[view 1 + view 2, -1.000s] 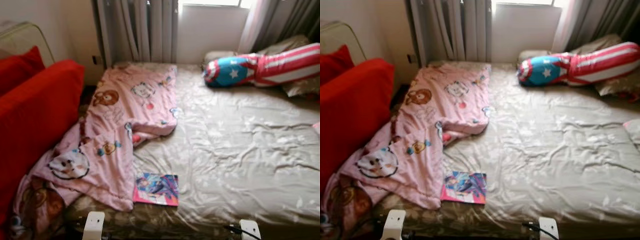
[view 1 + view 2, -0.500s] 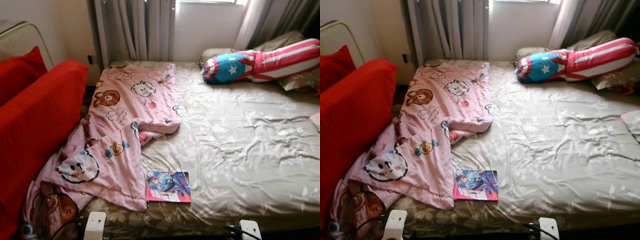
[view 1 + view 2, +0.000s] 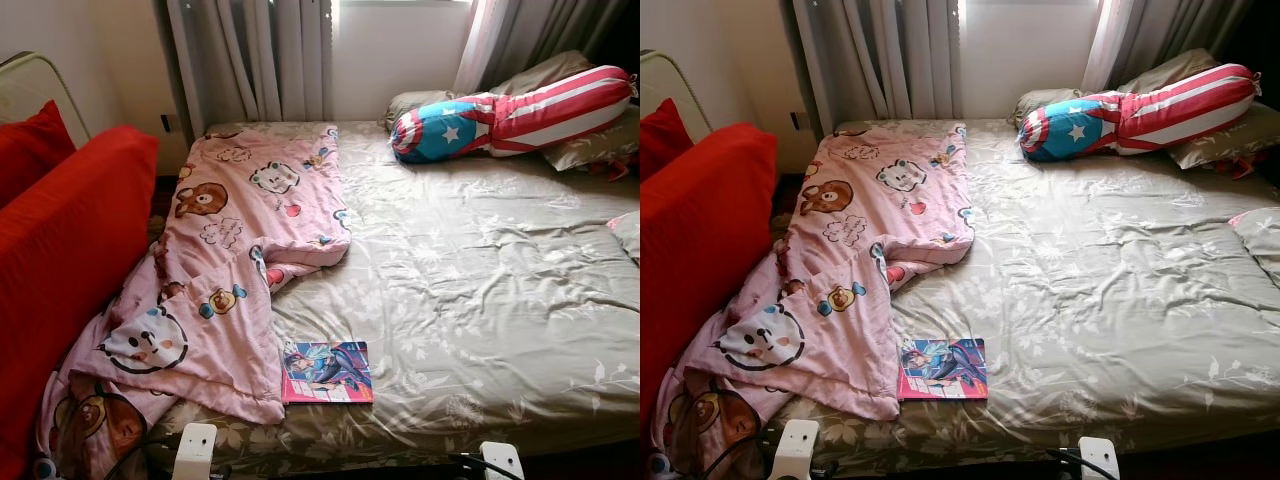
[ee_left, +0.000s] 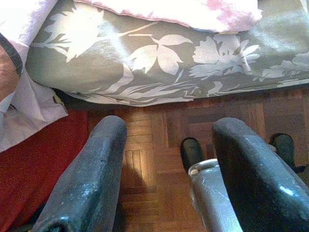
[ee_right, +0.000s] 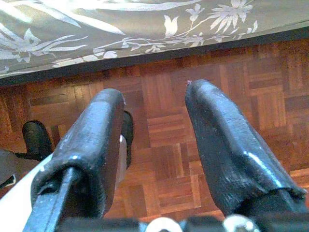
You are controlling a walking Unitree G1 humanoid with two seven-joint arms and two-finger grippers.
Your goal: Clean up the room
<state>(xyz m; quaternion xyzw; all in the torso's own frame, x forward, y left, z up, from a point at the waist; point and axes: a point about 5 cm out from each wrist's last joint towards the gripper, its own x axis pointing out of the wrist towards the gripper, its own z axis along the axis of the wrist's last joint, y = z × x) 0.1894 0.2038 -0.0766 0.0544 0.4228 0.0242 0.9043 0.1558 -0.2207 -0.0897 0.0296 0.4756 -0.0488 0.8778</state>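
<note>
**A:** Red sofa cushions (image 3: 70,260) line the far left. What has changed?

**B:** Over the last second the whole view has sharpened and shifted, so the camera has moved and settled at the foot of the bed (image 3: 480,290). Nothing on the bed has moved. My judgement is that the robot is now placed to begin tidying.

**A:** What needs tidying, left to right?

**B:** A pink cartoon blanket (image 3: 225,270) spills off the bed's left side toward the sofa. Just beside its lower hem, a colourful book (image 3: 327,372) lies flat near the foot edge. At the far right of the head end rests a star-and-stripes bolster (image 3: 510,112).

**A:** And the grippers?

**B:** Both hang low over wooden parquet floor (image 5: 164,159), below the mattress edge. The left gripper (image 4: 166,169) and the right gripper (image 5: 154,145) each have their fingers spread apart, holding nothing.

**A:** Room to move?

**B:** The sofa crowds the left; the bed's middle and right lie open.
</note>
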